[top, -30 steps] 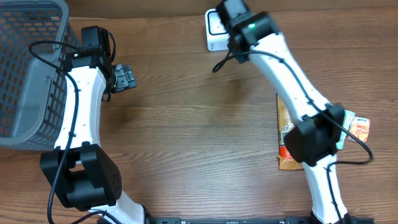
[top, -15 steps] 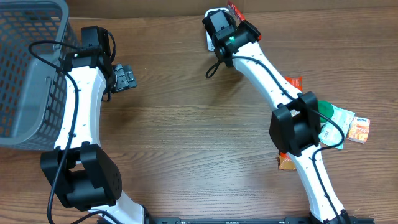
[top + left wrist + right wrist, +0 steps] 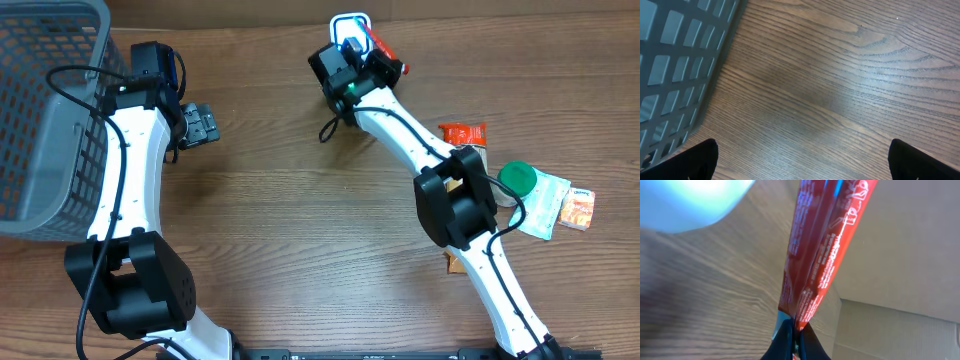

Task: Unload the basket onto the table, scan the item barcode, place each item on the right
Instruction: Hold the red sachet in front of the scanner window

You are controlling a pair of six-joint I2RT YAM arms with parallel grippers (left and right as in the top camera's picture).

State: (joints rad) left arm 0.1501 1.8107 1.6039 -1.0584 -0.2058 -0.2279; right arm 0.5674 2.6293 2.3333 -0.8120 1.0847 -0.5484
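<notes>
The right gripper (image 3: 370,60) is clenched on a red packet (image 3: 815,255), pinching its lower edge so that the packet stands up and away from the jaws, with white print running along its length. Whether a barcode faces anything cannot be told. Just ahead of the jaws and off to one side glows the scanner (image 3: 350,24), a white block with a blue-lit face, blurred in the wrist view. The packet is close beside it, and contact cannot be judged. Beyond the packet runs a tan cardboard wall (image 3: 900,245). Well behind these jaws, along the right arm, other goods lie on the wooden table (image 3: 300,220): an orange-red sachet (image 3: 463,132), a green lid (image 3: 518,177), a pale wrapper (image 3: 546,205), a small orange pack (image 3: 577,206), and a brown snack bag (image 3: 456,262) partly hidden under the arm. The left gripper (image 3: 203,124) is released, its jaws spread wide over bare wood and holding nothing, with the grey mesh basket (image 3: 675,60) close on one side.
</notes>
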